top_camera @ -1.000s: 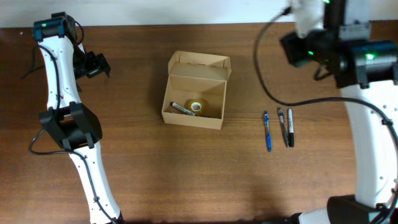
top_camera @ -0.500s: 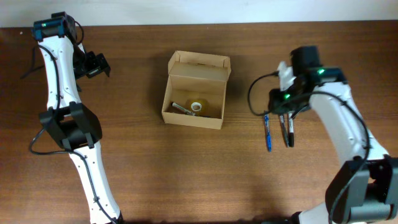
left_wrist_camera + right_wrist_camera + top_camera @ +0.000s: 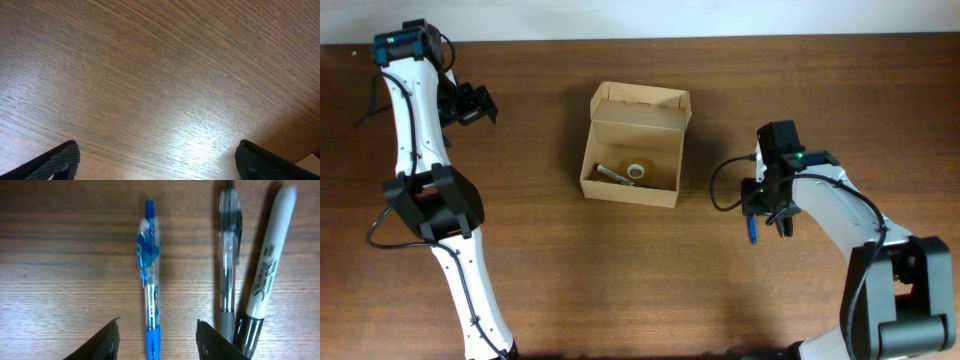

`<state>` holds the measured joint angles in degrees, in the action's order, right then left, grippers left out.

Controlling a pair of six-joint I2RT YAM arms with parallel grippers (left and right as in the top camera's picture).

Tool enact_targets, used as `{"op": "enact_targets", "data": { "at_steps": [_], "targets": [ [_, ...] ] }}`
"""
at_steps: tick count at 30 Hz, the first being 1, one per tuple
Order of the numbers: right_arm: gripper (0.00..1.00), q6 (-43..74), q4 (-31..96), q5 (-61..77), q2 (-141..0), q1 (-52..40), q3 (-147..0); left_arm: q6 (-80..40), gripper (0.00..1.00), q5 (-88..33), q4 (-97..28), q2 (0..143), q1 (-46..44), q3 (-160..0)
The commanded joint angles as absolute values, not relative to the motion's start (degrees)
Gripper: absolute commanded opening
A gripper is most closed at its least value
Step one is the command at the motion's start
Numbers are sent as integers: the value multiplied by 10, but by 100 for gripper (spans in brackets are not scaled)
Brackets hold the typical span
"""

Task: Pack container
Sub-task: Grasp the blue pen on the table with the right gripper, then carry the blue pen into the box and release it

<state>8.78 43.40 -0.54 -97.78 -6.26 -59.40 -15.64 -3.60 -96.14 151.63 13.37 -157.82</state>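
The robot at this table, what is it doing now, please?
It is packing the container, an open cardboard box already holding a tape roll and a dark pen. The right gripper is open, its fingers on either side of the blue pen, which lies on the table next to a clear pen and a marker. Nothing is gripped yet. The left gripper is open too, far off to the left, holding nothing.

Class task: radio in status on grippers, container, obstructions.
Right gripper open over blue pen. Left gripper open, empty. Container lid up, tape roll inside. No obstruction seen.
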Motion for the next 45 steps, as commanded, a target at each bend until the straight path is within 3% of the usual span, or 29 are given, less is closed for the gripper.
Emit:
{"op": "enact_targets", "data": {
  "at_steps": [1, 6, 11, 12, 13, 14, 21, 33, 45],
  "targets": [
    [49, 107, 429, -18, -1001, -64, -586, -156, 100, -30, -961, 1521, 136, -1576],
    [35, 116, 414, -15, -1030, -64, -586, -156, 100, -30, -961, 1521, 136, -1576],
    [32, 125, 396, -16, -1055, -64, -586, -156, 100, -30, -961, 1521, 136, -1576],
    [25, 126, 394, -16, -1059, -64, -586, -156, 100, -30, -961, 1521, 136, -1576],
    [10, 126, 394, -15, -1062, -64, -587, -156, 100, -30, -960, 1521, 136, -1576],
    [4, 125, 394, -13, -1062, -64, -587, -156, 100, -30, -961, 1521, 136, -1576],
    [4, 58, 413, 51, -1040, -64, -649, -156, 100, -30, -961, 1521, 136, -1576],
    [4, -255, 618, 140, -1021, -115, -1055, -156, 100, -30, -960, 1521, 136, -1576],
    [4, -490, 591, 140, -1093, -276, -1080, -156, 100, -30, -961, 1521, 136, -1576]
  ]
}}
